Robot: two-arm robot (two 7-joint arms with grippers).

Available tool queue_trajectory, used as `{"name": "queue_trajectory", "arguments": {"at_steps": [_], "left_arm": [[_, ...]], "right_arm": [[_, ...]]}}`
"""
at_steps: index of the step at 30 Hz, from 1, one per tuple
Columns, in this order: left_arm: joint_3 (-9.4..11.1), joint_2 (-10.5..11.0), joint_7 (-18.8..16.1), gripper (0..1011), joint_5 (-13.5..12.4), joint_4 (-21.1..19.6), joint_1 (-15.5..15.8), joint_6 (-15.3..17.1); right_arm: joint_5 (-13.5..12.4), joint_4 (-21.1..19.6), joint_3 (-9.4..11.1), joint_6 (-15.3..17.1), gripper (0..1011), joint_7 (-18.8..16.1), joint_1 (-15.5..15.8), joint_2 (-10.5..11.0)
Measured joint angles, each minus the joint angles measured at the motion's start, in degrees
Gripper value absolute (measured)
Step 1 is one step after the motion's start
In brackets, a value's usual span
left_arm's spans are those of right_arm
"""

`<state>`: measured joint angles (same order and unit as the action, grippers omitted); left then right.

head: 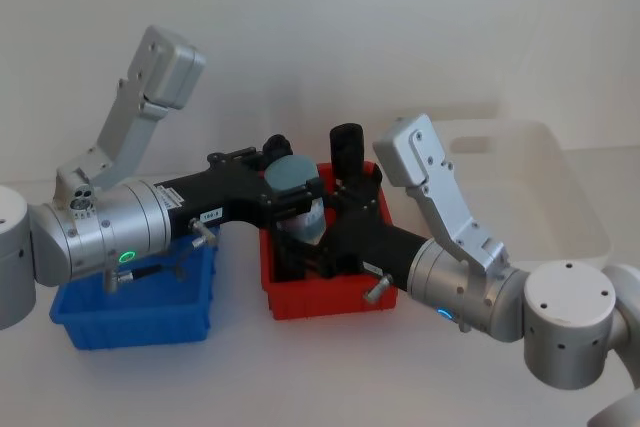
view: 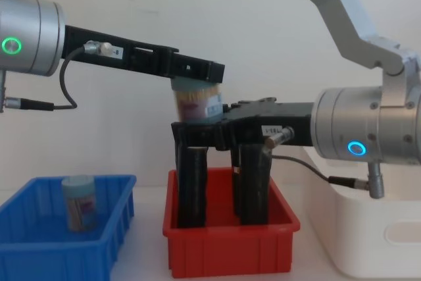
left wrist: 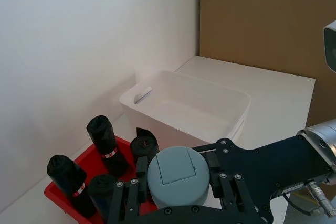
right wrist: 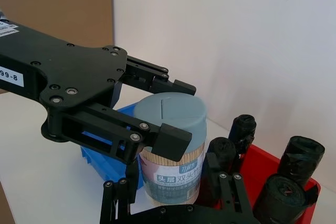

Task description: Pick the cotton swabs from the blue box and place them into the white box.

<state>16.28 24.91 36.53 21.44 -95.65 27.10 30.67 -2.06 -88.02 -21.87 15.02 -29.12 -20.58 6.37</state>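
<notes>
One tub of cotton swabs (right wrist: 170,174) stood upright, long axis vertical and lid up, clenched at the lid by the left gripper (right wrist: 176,114). The right gripper (right wrist: 173,205) sat just beneath around its base, grip impossible to tell. Below both grippers the red bin (view: 230,255) held upright black rolls (left wrist: 105,140). Back under the left arm the blue box (view: 39,255) held a second tub (view: 79,202), and the white box (view: 368,241) lay beside the right arm.

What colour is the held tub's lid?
Pale blue-grey lid; the right wrist view shows it best.
</notes>
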Motion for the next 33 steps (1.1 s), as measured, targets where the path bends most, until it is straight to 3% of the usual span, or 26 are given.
{"name": "queue_trajectory", "arguments": {"at_steps": [7,9,18,33], "left_arm": [[-0.01,0.00,-0.03,689,-0.02,0.00,0.00,-0.01],[-0.01,0.00,-0.03,712,-0.01,0.00,0.00,-0.01],[0.00,0.00,-0.02,985,0.00,0.00,0.00,-0.01],[0.00,0.00,0.00,1004,0.00,0.00,0.00,0.00]], "right_arm": [[-0.59,1.05,-0.18,-0.56,633,0.11,-0.62,-0.45],[-0.74,1.31,-0.24,-0.75,633,0.19,-0.80,-0.56],[-1.21,1.87,-0.42,-1.29,633,0.34,-1.15,-0.73],[-1.76,1.52,-0.43,-1.60,633,1.35,-0.92,-0.29]]}}
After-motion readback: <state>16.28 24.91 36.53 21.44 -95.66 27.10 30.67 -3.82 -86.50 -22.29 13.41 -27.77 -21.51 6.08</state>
